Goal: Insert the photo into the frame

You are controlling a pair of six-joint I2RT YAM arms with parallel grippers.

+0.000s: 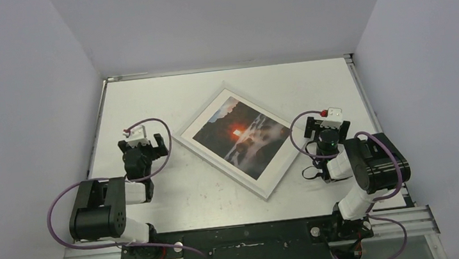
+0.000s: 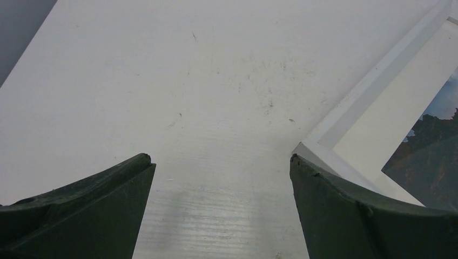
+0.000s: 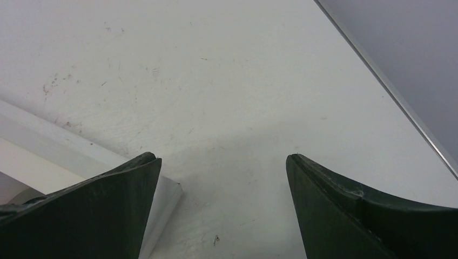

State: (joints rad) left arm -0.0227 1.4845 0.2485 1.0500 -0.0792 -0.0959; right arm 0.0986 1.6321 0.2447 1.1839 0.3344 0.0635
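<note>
The white frame (image 1: 217, 158) lies flat and turned like a diamond in the middle of the table, and the sunset photo (image 1: 246, 138) shows inside it behind a cream border. My left gripper (image 1: 146, 140) hangs just off the frame's left corner (image 2: 316, 145), jaws open over bare table (image 2: 221, 162). A strip of the photo (image 2: 432, 156) appears at the right edge of the left wrist view. My right gripper (image 1: 328, 121) is beside the frame's right corner (image 3: 167, 197), open with nothing between the fingers (image 3: 222, 159).
A metal rail (image 3: 389, 86) borders the table on the right, with the grey wall beyond it. White enclosure walls stand on three sides (image 1: 222, 21). Purple cables loop around both arms (image 1: 58, 208).
</note>
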